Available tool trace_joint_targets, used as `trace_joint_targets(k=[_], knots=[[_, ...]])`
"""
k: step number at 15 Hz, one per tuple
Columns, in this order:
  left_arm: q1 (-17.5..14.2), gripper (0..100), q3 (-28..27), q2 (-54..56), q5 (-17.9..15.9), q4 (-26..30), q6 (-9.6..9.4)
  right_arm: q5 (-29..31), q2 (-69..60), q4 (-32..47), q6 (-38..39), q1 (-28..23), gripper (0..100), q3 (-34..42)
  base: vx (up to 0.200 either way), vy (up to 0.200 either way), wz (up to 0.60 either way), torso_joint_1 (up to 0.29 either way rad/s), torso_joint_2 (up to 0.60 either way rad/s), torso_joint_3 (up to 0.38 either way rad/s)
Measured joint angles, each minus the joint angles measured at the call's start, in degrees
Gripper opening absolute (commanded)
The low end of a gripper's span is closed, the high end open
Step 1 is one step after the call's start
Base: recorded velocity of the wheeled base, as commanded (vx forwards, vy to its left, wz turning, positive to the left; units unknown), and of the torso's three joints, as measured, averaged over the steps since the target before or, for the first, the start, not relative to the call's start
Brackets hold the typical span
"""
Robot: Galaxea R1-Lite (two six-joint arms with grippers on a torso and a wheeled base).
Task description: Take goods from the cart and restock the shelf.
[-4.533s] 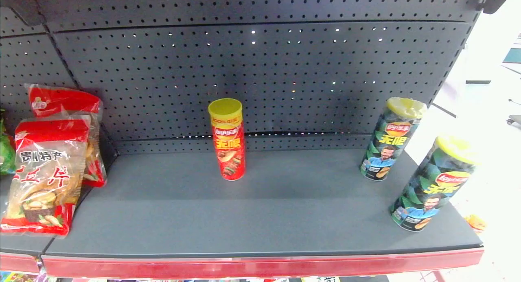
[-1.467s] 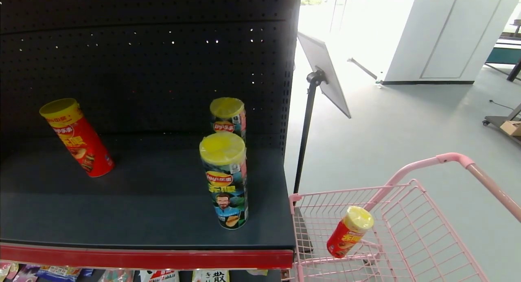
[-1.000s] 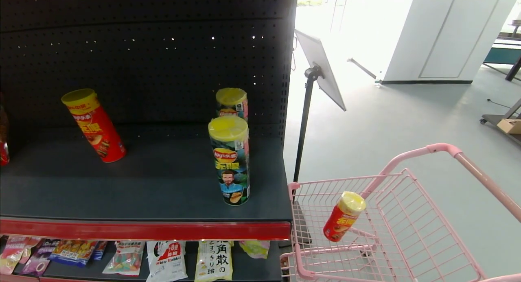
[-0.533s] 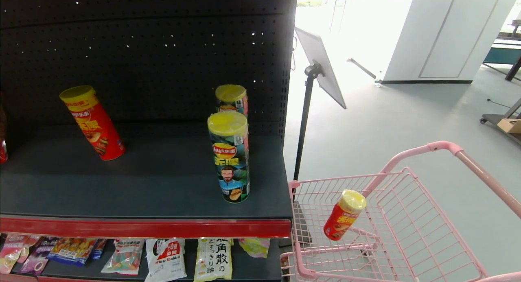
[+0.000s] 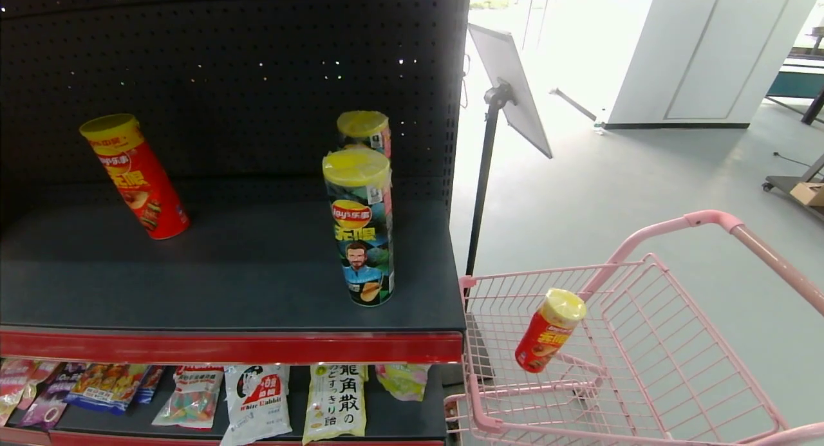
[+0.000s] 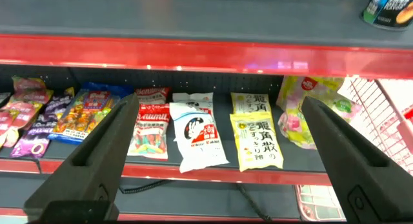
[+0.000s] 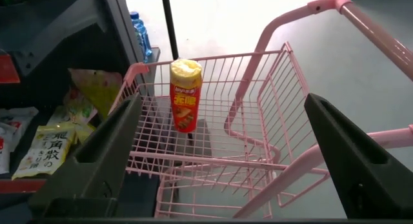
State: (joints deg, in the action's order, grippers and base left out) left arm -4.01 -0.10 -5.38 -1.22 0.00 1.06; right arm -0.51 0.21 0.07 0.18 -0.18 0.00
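right tool (image 7: 221, 99) released, facing the cart (image 7: 361, 20): centre it on the red can (image 7: 185, 95), clench mid-body. left tool (image 6: 219, 100) released.

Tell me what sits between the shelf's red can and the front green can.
Nothing: the head view shows bare shelf between the red can and the front green can.

Cart (image 5: 708, 218), 4 o'clock: metal wire, glossy pink coating. Shelf deck (image 5: 244, 272): matt dark grey, smooth. Back panel (image 5: 257, 66), 12 o'clock: perforated matt metal. Front strip (image 5: 257, 346): glossy red. Can in cart (image 5: 546, 338): glossy printed wrap, yellow plastic lid (image 5: 564, 304). Snack bags (image 5: 257, 401), 7 o'clock: shiny plastic film. Floor (image 5: 611, 176): smooth, low sheen.
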Motion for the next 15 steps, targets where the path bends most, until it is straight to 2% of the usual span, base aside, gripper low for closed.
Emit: trace_joint_targets(k=[13,15], knots=[[-0.01,100,0.00,0.00,-0.01,0.02,0.00,0.00,0.00,-0.05,-0.02,0.00,100,0.00,0.000,0.000,0.00,-0.169,0.41,0.233],[-0.01,100,0.02,0.00,0.00,0.05,-0.02,0.00,-0.02,-0.07,-0.02,0.00,100,0.00,0.000,0.000,0.00,-0.071,0.18,0.112]])
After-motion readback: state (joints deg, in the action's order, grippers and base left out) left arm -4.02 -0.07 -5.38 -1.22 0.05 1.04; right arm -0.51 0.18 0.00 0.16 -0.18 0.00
